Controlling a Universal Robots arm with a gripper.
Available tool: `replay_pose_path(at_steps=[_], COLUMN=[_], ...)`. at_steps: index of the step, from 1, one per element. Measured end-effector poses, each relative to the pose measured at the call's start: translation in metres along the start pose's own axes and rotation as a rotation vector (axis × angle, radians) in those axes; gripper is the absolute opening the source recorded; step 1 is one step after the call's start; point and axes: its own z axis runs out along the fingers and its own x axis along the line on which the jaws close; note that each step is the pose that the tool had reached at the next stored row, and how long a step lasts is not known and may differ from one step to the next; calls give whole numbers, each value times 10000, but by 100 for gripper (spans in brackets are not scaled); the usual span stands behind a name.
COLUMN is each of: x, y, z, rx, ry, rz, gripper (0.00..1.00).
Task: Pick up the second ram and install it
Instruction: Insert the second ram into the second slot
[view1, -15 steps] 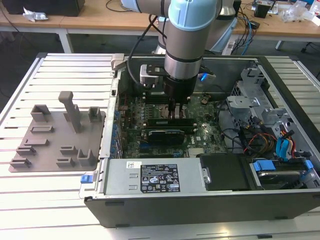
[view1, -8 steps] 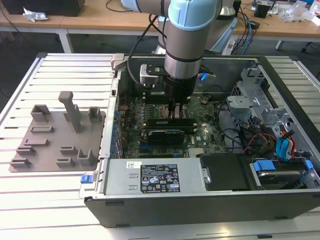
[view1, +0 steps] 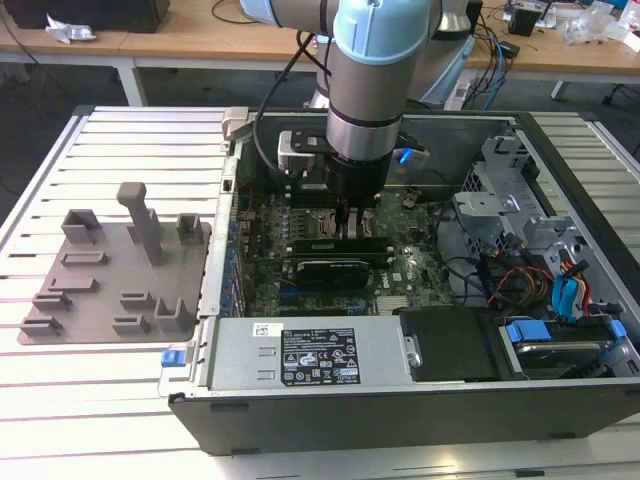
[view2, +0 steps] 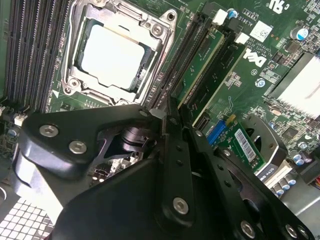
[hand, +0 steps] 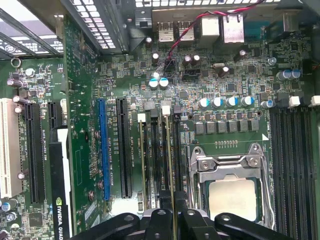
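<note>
- Exterior view first: shows an open computer case (view1: 560, 400) lying on a slatted metal tabletop (view1: 120, 400), with the robot arm (view1: 380, 70) reaching straight down into it.
- Places the gripper (view1: 350, 222) low over the green motherboard (view1: 400, 275), near the middle of the case.
- Shows a grey plastic fixture (view1: 120, 270) right beside the case, on the tabletop at the exterior view's left.
- Shows a boxy power supply (view1: 300, 355) along the near wall of the case, and a black expansion card (view1: 335, 268) just beyond it.
- From the first wrist view: finds the gripper (hand: 173, 220) clenched on the second ram (hand: 172, 170), a very thin stick seen edge-on.
- Sets that stick upright along the row of long memory sockets (hand: 150, 160), just beside the processor socket (hand: 232, 190).
- Cannot tell whether the stick is fully seated or merely resting in its socket.
- From the second wrist view: shows the black fingertips (view2: 172, 127) drawn close together at the end of a dark socket, next to the metal-framed processor (view2: 117, 57).
- Shows another green memory stick (view2: 200, 57) standing in a neighbouring socket.
</note>
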Motion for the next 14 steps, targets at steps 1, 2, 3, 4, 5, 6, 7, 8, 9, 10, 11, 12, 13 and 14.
replay_pose_path(at_steps=[1, 2, 3, 4, 5, 6, 7, 8, 9, 10, 11, 12, 13, 14], x=[0, 1, 1, 1, 1, 1, 1, 1, 1, 1, 1, 1, 0, -2], y=[0, 0, -1, -1, -2, -3, -5, -7, -7, -7, -7, -7, -7, -6], z=[1, 2, 10, 21, 29, 32, 37, 43, 43, 44, 45, 45, 37, -73], rx=[0, 1, 2, 1, 0, 0, -1, -1, -1, -2, -2, 0, -1, 2], ry=[-1, 0, -14, -22, -23, -21, -22, -22, -22, -24, -26, -25, -24, -25], rz=[36, 95, 95, 94, 94, 94, 94, 96, 95, 95, 96, 96, 95, 94], gripper=[14, 14, 14, 14, 14, 14, 14, 14, 14, 14, 15, 15, 21, 21])
